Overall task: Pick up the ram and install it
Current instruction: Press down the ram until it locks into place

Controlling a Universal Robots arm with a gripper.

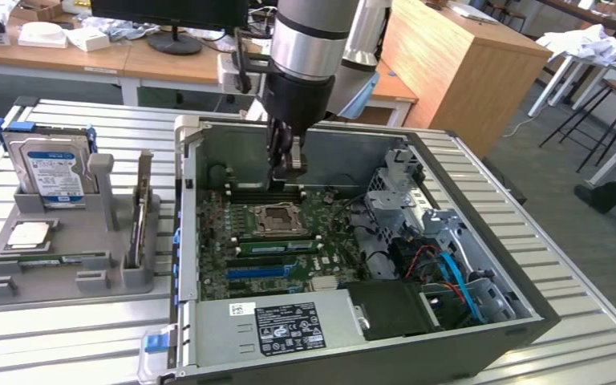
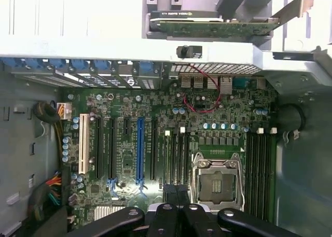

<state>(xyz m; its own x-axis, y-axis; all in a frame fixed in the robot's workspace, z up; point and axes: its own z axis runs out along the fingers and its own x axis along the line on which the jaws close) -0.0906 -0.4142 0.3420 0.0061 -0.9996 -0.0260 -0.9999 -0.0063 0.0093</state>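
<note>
My gripper [image 1: 286, 168] hangs inside the open computer case [image 1: 185, 241], high above the motherboard [image 1: 276, 241] near its far edge. Its black fingers [image 2: 165, 191] are pressed together with nothing visible between them. They hover beside the empty processor socket [image 2: 218, 182], and the long dark memory slots [image 2: 259, 169] lie further along the board. The ram [image 1: 54, 261] appears to be the long thin stick lying flat in the front of the grey holder [image 1: 115, 273], on the exterior view's left, well away from the gripper.
The holder also carries a blue-labelled hard drive [image 1: 54, 172], a square silver processor chip [image 1: 30, 234] and an upright expansion card [image 1: 137, 212]. Inside the case are a power supply [image 1: 286, 325], a drive cage [image 1: 404, 192] and blue and red cables [image 1: 452, 273]. Desks and stools stand behind.
</note>
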